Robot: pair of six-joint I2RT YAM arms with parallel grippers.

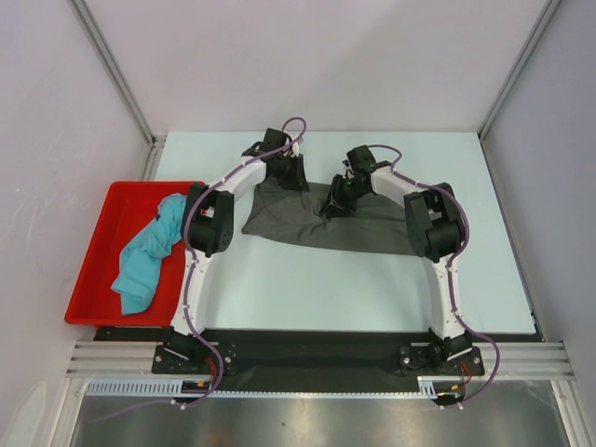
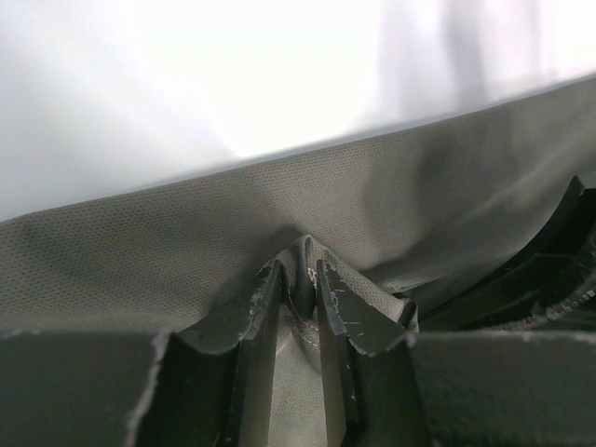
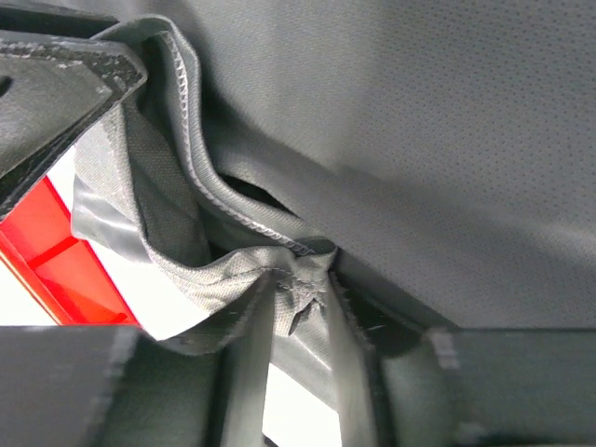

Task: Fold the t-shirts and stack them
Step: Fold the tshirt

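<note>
The dark grey t-shirt (image 1: 307, 219) lies spread across the middle of the table. My left gripper (image 1: 291, 177) is near its far edge, shut on a pinch of grey cloth (image 2: 300, 279) that bulges between the fingertips. My right gripper (image 1: 332, 207) is over the shirt's middle, shut on a hemmed grey fold (image 3: 298, 279) that it holds raised off the table. The teal t-shirt (image 1: 149, 251) lies crumpled in the red tray (image 1: 98, 261), toward the tray's right side.
The red tray sits at the table's left edge, beside the left arm's elbow (image 1: 209, 223). Grey walls and metal frame posts (image 1: 112, 65) enclose the table. A black strip (image 1: 317, 349) runs along the near edge by the arm bases.
</note>
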